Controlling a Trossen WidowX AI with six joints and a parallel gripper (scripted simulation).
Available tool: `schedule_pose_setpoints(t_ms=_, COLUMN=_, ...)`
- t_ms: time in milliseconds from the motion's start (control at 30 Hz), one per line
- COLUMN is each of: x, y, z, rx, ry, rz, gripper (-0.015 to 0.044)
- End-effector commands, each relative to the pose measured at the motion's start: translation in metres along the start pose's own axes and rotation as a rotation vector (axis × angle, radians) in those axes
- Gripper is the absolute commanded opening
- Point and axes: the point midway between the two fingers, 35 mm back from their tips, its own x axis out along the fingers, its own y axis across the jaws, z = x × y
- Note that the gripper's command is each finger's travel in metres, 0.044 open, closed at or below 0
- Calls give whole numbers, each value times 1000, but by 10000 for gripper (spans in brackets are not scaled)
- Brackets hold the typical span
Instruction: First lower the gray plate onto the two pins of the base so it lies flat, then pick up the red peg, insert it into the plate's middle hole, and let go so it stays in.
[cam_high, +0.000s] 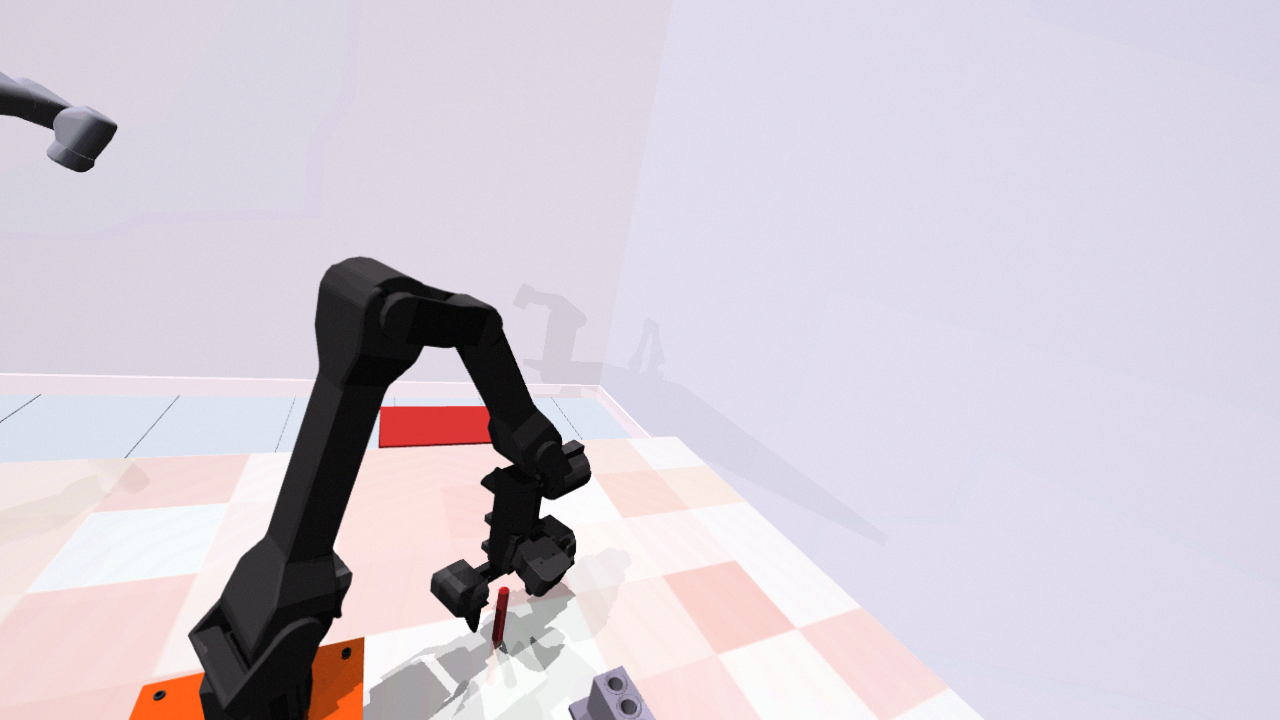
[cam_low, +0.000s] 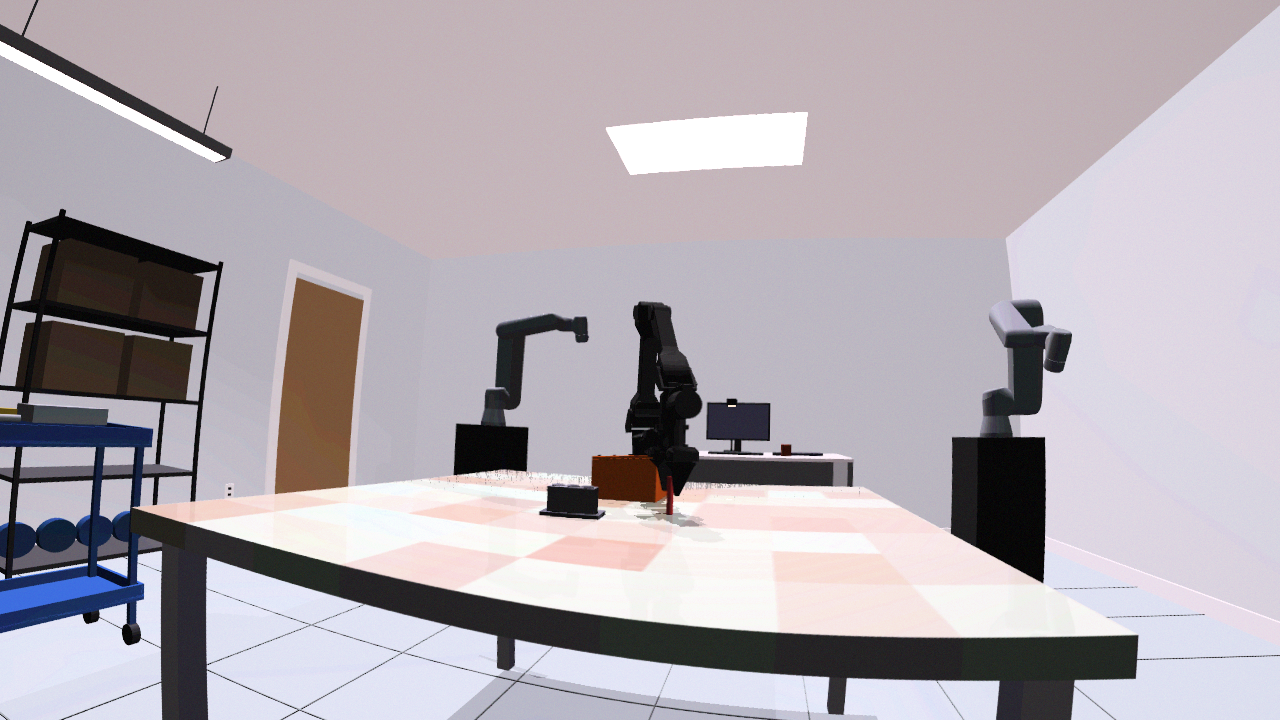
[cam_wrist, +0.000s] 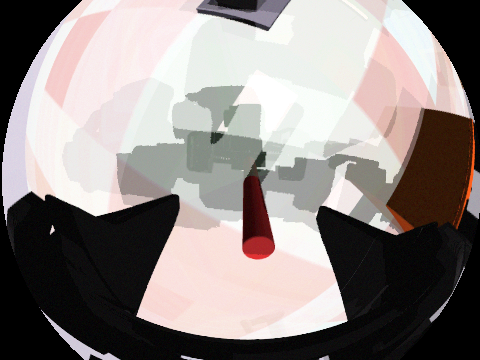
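- Red peg (cam_high: 501, 616) (cam_low: 669, 496) (cam_wrist: 258, 215): upright on the tabletop (cam_high: 733, 608) (cam_low: 805, 573) (cam_wrist: 175, 280), between the jaws (cam_high: 503, 610) (cam_low: 673, 488), ungripped.
- Jaws: spread nearly full, nothing held. Pointing down, one finger each side of the peg, visible gap both sides in the wrist view. Reads as pre-grasp; the wide spread leaves slack for centering.
- Upright peg presumably suits a top-down grab: same attitude goes into the hole, no regrip.
- Gray plate (cam_high: 617, 694) (cam_low: 572, 501): off to one side of the jaws, sitting low on the base (cam_high: 580, 710) (cam_low: 550, 514) (cam_wrist: 270, 20). Looks flat, so I'd call step one done; peg still to go in.
- Orange mount (cam_high: 344, 680) (cam_low: 626, 479) (cam_wrist: 435, 160): beyond one finger, apart from the peg.
- Top view crops the plate; two holes show, can't confirm the middle one. Wrist view cuts it too.
- Pins: can't make out. Exterior: fingers overlap, dark; gap unreadable.
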Motion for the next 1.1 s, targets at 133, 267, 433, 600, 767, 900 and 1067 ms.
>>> schedule_pose_setpoints(t_ms=133, x=4, y=-2, z=0, rx=-6, ry=1, rz=-9, gripper=256)
schedule_pose_setpoints(t_ms=267, x=4, y=-2, z=0, rx=-6, ry=1, rz=-9, gripper=151)
schedule_pose_setpoints(t_ms=433, x=4, y=-2, z=0, rx=-6, ry=1, rz=-9, gripper=40)
schedule_pose_setpoints(t_ms=600, x=4, y=-2, z=0, rx=-6, ry=1, rz=-9, gripper=6)
schedule_pose_setpoints(t_ms=767, x=3, y=-2, z=0, rx=-6, ry=1, rz=-9, gripper=0)
schedule_pose_setpoints(t_ms=900, x=-6, y=0, z=0, rx=-6, ry=1, rz=-9, gripper=0)
schedule_pose_setpoints(t_ms=1067, x=-20, y=2, z=0, rx=-6, ry=1, rz=-9, gripper=0)
